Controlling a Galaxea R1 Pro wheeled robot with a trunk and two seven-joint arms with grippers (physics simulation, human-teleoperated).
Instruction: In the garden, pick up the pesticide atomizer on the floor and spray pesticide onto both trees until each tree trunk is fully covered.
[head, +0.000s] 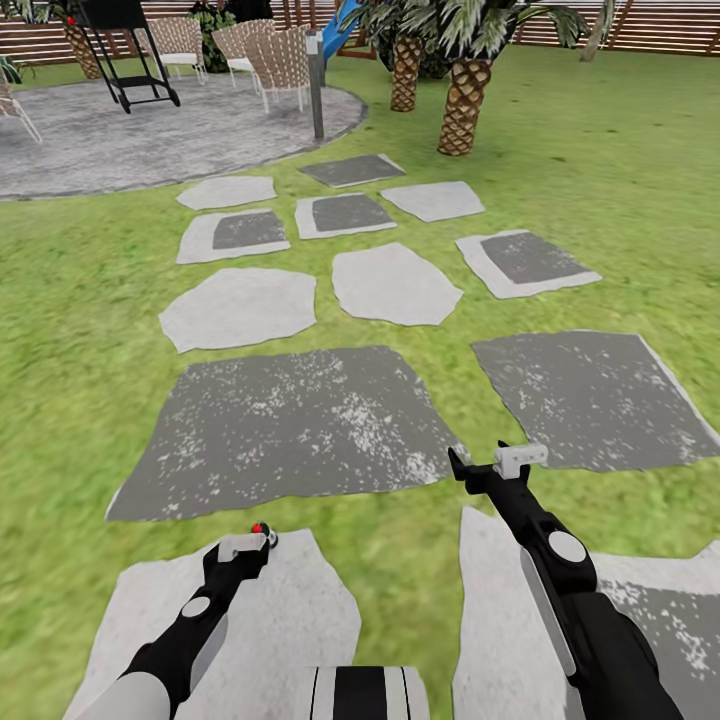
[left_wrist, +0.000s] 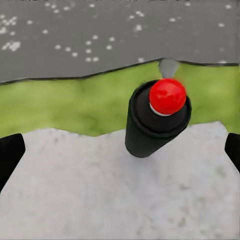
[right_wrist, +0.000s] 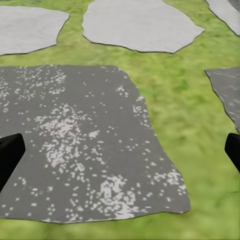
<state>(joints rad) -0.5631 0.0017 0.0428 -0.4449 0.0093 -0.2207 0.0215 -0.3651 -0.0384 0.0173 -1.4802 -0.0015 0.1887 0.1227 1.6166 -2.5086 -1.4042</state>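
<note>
red-topped pesticide atomizer between left jaws, untouched.

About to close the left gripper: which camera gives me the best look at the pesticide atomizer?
The left wrist view: the pesticide atomizer stands large and central there, red top clear, between the open fingers. In the head view it is a tiny red-and-dark speck at the left gripper.

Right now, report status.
Left gripper open, atomizer upright between its fingers, ungrasped. Right gripper open, empty. Nothing in the way.
</note>
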